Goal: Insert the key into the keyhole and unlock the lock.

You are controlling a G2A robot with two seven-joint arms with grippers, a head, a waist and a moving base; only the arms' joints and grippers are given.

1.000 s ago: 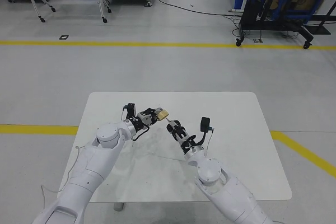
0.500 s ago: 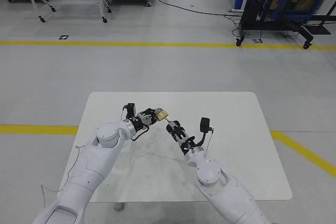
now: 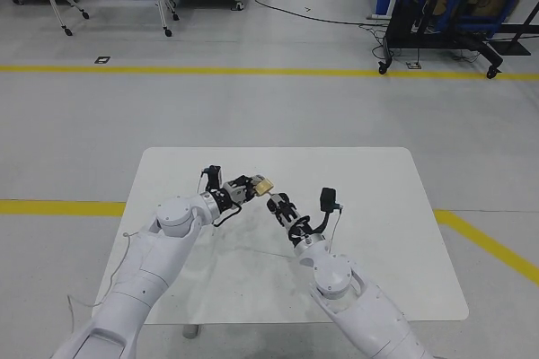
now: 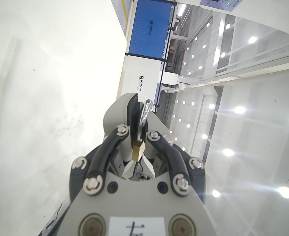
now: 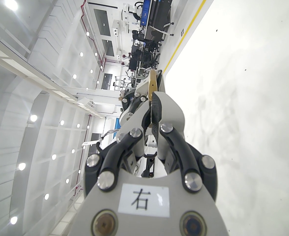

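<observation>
Aligning the key (image 5: 152,84), pinched in the right gripper (image 5: 151,97), squarely with the lock (image 4: 137,151) clamped in the left gripper (image 4: 142,114) mattered most.

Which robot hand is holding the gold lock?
The left gripper: it pinches the lock by its silver loop. The right gripper faces it, pinching something thin, likely the key.

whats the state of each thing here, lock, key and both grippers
lock: held by its shackle, locked or unlocked unclear
key: pinched edge-on, tip hidden, so insertion unclear
left gripper: shut on lock
right gripper: shut on key
</observation>
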